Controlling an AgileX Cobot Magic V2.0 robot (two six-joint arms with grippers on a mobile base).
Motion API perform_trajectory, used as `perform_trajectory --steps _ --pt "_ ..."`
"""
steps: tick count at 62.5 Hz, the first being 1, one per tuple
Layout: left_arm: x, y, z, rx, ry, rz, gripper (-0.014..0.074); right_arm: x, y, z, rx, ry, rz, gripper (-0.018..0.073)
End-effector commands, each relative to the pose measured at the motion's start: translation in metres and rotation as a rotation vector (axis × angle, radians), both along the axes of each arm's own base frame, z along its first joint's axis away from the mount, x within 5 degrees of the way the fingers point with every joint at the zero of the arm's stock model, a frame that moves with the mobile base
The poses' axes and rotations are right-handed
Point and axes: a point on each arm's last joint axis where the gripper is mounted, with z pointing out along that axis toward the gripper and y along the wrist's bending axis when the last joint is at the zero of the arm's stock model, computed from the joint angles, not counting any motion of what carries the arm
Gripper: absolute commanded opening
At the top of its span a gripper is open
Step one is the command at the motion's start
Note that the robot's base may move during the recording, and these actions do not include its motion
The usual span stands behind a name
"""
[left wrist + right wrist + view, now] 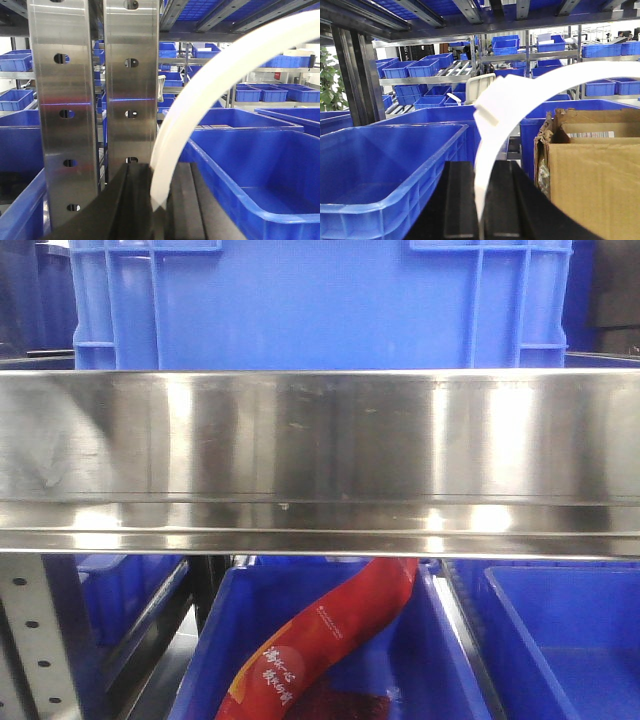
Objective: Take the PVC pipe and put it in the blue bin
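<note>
Both ends held: the left hand [159, 185] and right hand [480, 180] each pinch an end of the white PVC pipe [210, 95], bowing it into an arch over the open blue bin [260, 175], likely so both ends drop inside together. A cardboard box [595, 190] stands alongside.

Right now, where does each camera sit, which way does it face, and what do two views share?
Front: before a shelf, facing its steel rail, an upper bin above, a red bag below; no robot part shows.
Left wrist: behind the left gripper, looking along it past steel uprights and a bin; it clamps a white pipe.
Right wrist: behind the right gripper, facing a bin and a box; it clamps a pipe too.
Shared: both wrist views show a curved pipe in a shut gripper; whether one pipe, I cannot tell.
</note>
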Motion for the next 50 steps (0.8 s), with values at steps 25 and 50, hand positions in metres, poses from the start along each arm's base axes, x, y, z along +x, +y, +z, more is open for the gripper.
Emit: perform_trajectory --steps 25,50 --pt "-0.002 -0.001 0.009 -0.011 -0.092 -0.008 -0.0111 -0.001 -0.001 0.002 -0.013 -0.021 -0.007 -0.016" --pt "0.007 -0.002 0.027 -0.069 -0.096 -0.02 -0.0111 -0.005 0.005 0.034 0.073 -0.078 0.061 -0.016"
